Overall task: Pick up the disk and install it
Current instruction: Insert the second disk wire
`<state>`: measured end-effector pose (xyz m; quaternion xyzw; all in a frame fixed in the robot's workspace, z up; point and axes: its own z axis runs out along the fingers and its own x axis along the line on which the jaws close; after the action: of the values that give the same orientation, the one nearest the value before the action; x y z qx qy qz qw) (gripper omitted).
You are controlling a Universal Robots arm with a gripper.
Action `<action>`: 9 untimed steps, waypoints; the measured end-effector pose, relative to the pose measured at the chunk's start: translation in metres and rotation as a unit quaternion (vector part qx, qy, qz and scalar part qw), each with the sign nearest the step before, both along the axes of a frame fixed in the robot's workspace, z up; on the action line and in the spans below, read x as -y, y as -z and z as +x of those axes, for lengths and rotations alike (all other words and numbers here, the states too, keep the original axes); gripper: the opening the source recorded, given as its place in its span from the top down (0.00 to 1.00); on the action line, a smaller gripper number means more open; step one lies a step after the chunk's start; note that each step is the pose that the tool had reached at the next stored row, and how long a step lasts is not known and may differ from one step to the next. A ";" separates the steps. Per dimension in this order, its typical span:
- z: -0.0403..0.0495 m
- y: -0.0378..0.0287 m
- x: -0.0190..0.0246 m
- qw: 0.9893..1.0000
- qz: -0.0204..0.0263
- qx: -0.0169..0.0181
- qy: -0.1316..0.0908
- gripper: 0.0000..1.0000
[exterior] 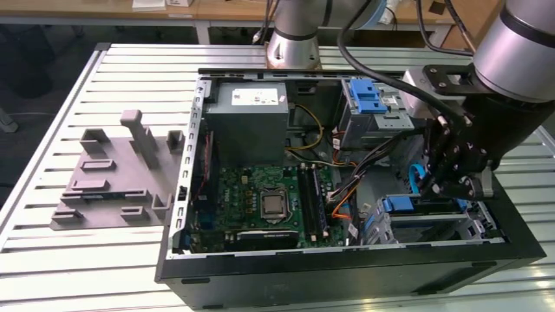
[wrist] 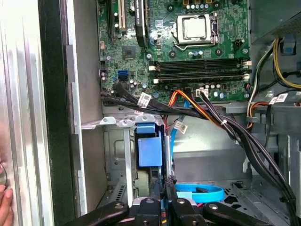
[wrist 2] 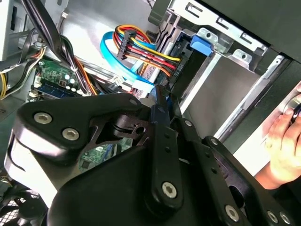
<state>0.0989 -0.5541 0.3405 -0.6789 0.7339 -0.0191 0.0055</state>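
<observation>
Gripper (wrist: 165, 197) closed on the disk's (wrist: 165, 155) upper edge, holding it edge-on, upright, in the drive bay (wrist: 120, 155) of the open computer case (exterior: 186, 195). Judged rigid, fairly heavy, shock-sensitive; grip the frame edges, not the label face.

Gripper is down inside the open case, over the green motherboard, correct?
No. The exterior view shows the gripper down inside the open case, over the drive bay beside the motherboard, not over the motherboard.
</observation>
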 end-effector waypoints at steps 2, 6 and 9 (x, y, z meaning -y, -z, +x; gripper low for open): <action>-0.0001 0.0004 0.0003 1.000 0.000 0.002 0.000 0.84; -0.0002 0.0020 0.0010 1.000 0.000 0.002 0.000 0.84; -0.0002 0.0030 0.0021 1.000 0.000 0.002 0.000 0.84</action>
<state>0.0986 -0.5562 0.3375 -0.6790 0.7338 -0.0202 0.0070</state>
